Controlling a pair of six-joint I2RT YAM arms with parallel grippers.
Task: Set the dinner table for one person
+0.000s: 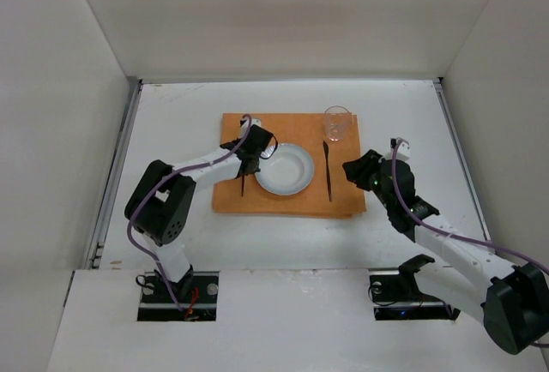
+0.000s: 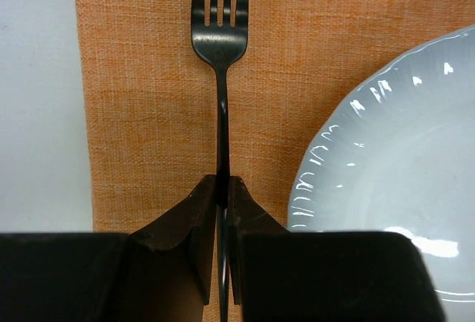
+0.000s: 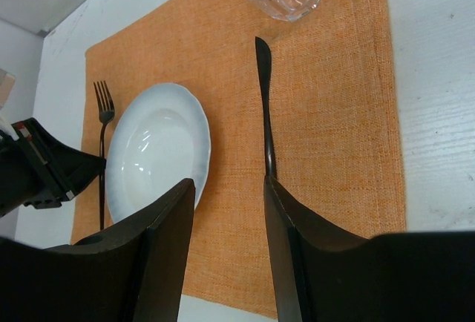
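Overhead, the dinner table (image 1: 180, 115) fills the middle of the frame, a white slab between white walls, with an orange placemat (image 1: 296, 132) sitting at its centre. On the mat there's a white scalloped plate (image 1: 287, 169), a dark fork (image 2: 220, 40) just left of it and a dark knife (image 3: 264, 107) to its right, both lying lengthwise. A clear glass (image 1: 337, 123) stands at the mat's upper right corner, above the knife tip.

The left gripper (image 2: 222, 196) is down on the fork. In its wrist view, bottom centre, the two fingers are pinched tight on the thin handle, and the tines point to the top of the frame. The fork lies flat on the orange weave, apart from the plate rim on the right.

The right gripper (image 3: 228, 185) sits at the mat's right edge in the overhead view. Its wrist view shows the jaws parted, with placemat and a bit of the plate's rim between them. The knife's handle end slips behind the right-hand finger, and I can't tell if they touch.
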